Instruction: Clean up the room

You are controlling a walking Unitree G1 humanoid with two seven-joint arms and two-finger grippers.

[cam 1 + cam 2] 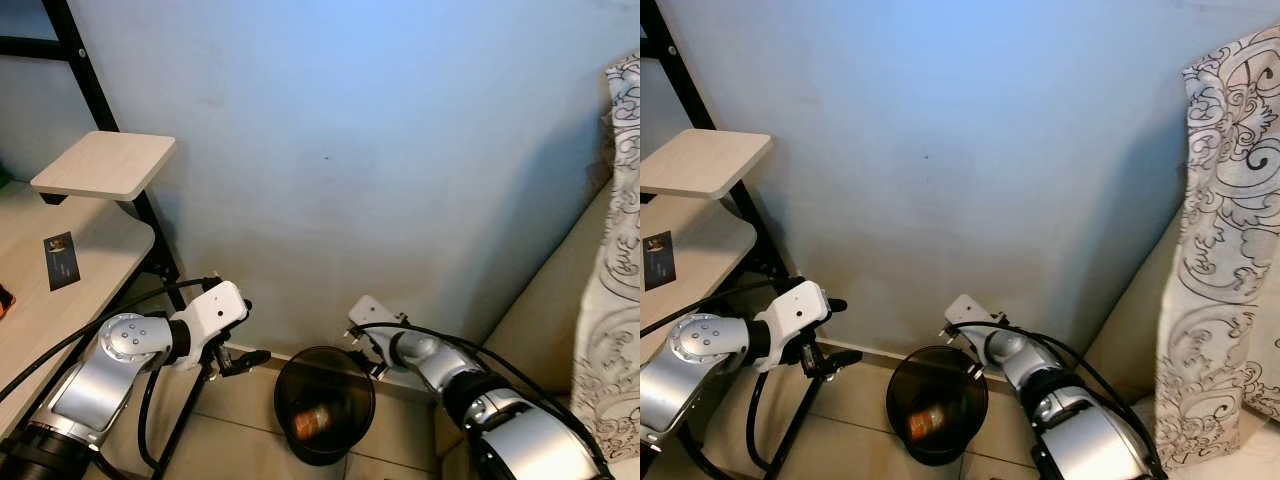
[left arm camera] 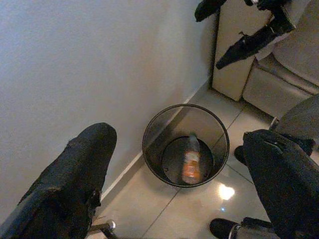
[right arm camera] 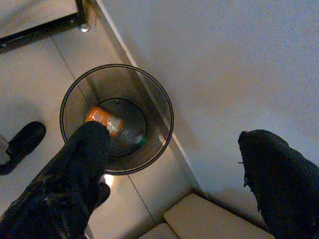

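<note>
Jaws: left gripper (image 1: 243, 332) and right gripper (image 3: 174, 174) both spread wide, nothing held in either.
Position: both hang above the floor on either side of the bin (image 1: 324, 403), which stands by the wall.
Task object: one bottle (image 2: 190, 165) with an orange label lies on the bin's bottom.
Progress: judged, this item is binned; the rest of the room can't be checked from here.
Count: one bin, one bottle, one dark card (image 1: 61, 260) on the desk (image 1: 90, 255).

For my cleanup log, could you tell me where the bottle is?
The bottle lies in the black bin on the floor by the wall, between both grippers.
</note>
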